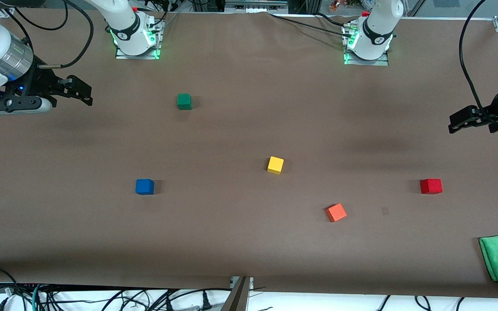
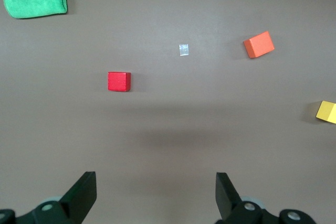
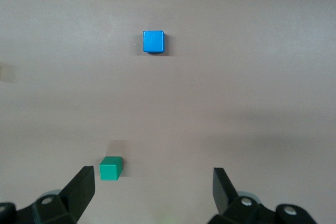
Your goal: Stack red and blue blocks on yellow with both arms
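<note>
Brown matte table (image 1: 249, 242): separate red cube (image 1: 431, 186), blue cube (image 1: 145, 186), yellow cube (image 1: 275, 165).

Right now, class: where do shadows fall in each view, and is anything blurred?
Front view: each cube, like the yellow cube, casts a small shadow. Left wrist view: a broad soft shadow lies between the red cube and the gripper fingers. Right wrist view: the blue cube looks sharp.

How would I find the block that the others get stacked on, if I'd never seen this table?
Start at the brown table and look near its middle. The yellow block sits there alone, with the orange block nearer the front camera, toward the left arm's end. It is the only bright yellow cube; all the others are orange, red, blue or green.
</note>
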